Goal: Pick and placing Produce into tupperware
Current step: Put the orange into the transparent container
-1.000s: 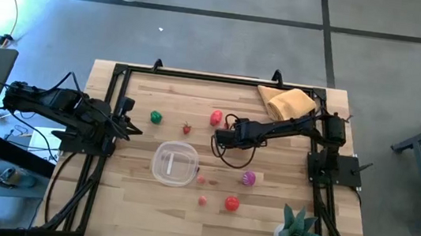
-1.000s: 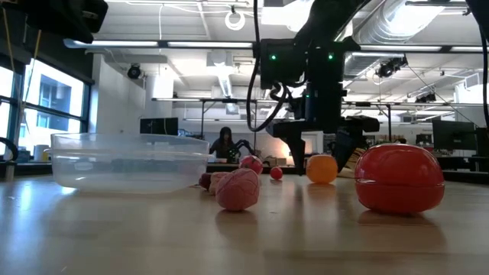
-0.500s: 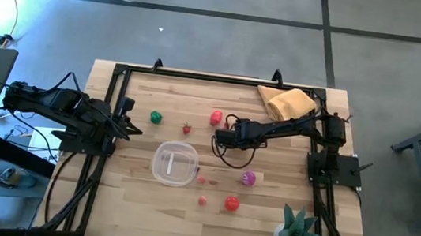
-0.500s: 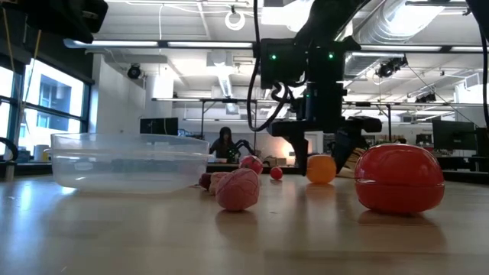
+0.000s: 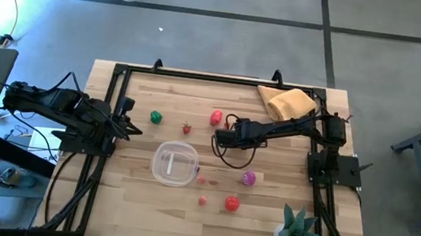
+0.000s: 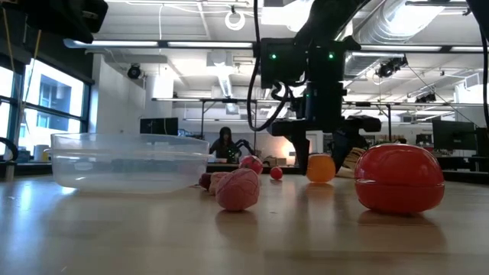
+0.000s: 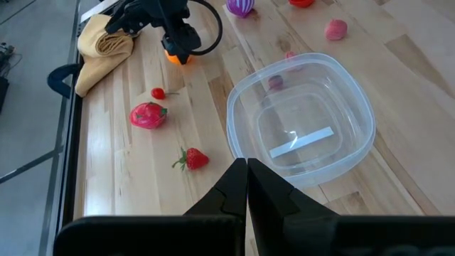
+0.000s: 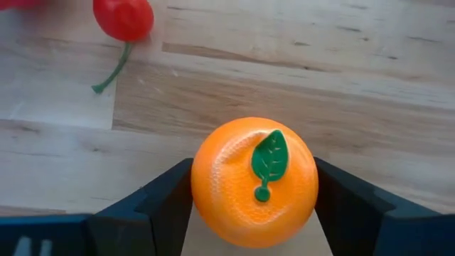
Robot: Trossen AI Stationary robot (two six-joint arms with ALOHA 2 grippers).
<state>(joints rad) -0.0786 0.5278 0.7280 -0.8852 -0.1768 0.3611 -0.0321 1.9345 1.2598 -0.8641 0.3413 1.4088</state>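
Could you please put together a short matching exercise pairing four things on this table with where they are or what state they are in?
Things:
1. orange
2. tupperware
3. tan cloth
4. left end effector

Places or states:
A. empty, near the table's middle
B. shut, waiting at the table's left edge
C. between the right end effector's fingers
D. bunched at the table's far right corner

Pairs: 1-C, 2-A, 3-D, 4-B

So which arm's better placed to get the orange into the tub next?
The right. Its gripper already has a finger on each side of the orange, mid-table. The left gripper is shut and empty, back at its own side by the tupperware.
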